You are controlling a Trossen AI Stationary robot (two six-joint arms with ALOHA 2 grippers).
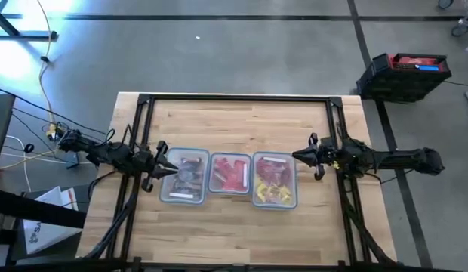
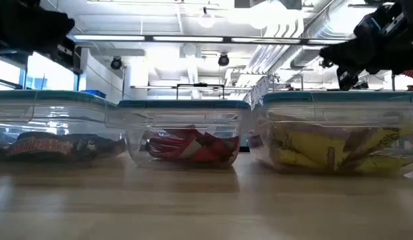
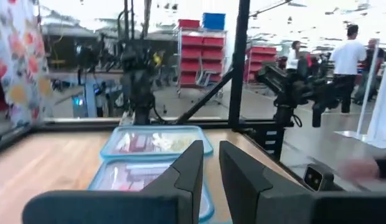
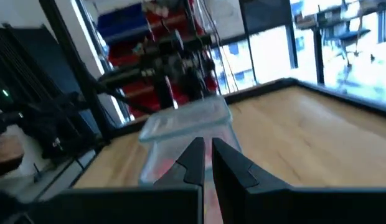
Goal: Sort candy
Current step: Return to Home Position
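Candy (image 1: 231, 174) lies sorted in three lidded clear containers (image 1: 228, 190) in a row on the tabletop (image 1: 241, 125): brown bars (image 1: 190, 174) left, red packets (image 2: 190, 148) middle, yellow packets (image 2: 326, 155) right. Left hand (image 1: 166, 164) and right hand (image 1: 297, 157) flank the row, both clenched and empty.

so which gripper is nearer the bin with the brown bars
Left. The left gripper is at the brown-bar bin, by its outer edge; the right gripper is beyond the far bin of yellow candy.
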